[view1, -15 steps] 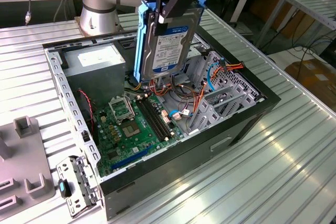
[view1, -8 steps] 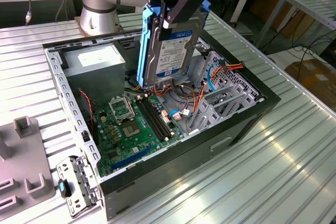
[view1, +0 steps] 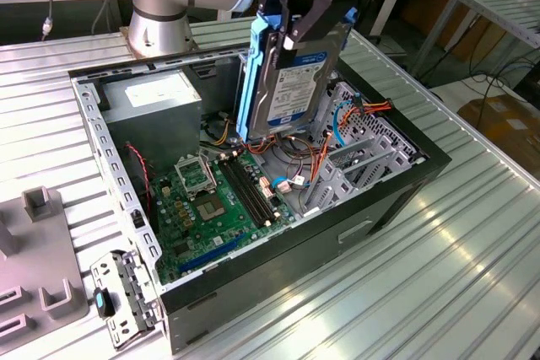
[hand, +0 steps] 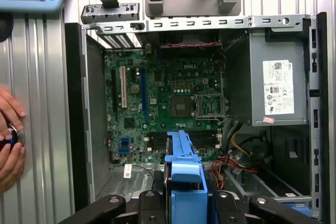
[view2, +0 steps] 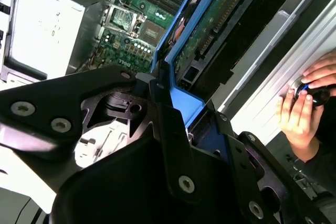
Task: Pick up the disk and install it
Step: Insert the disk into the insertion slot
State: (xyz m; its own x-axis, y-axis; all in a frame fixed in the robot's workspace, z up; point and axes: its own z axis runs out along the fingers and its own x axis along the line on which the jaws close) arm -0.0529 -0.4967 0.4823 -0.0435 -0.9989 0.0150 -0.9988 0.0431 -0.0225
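Pick-up is done, I'd say: the gripper (view1: 295,38) is pinching the disk (view1: 291,86) by its upper end, jaws pressed onto the blue rails, and the disk hangs upright in the air over the open case (view1: 253,267). Its lower edge sits above the board (view1: 211,200), just beside the metal cage (view1: 363,158) on the exterior view's right, and I can't see it touching anything. In the second wrist view the green circuit side of the disk faces the camera, with the board below it.

Install isn't done yet, by my reading. The disk isn't seated in any bay, so the whole placing half of the job is left. Loose orange and red cables (view1: 316,158) lie right under it.

The case lies on its side on a ribbed metal worktop (view1: 422,276), glossy and throwing glare. A grey fixture block (view1: 42,250) sits at the exterior view's left. A person's hand (view2: 302,108) rests on a knob at the worktop's edge. Behind there are benches, and cables and a cardboard box (view1: 506,120) on the floor.
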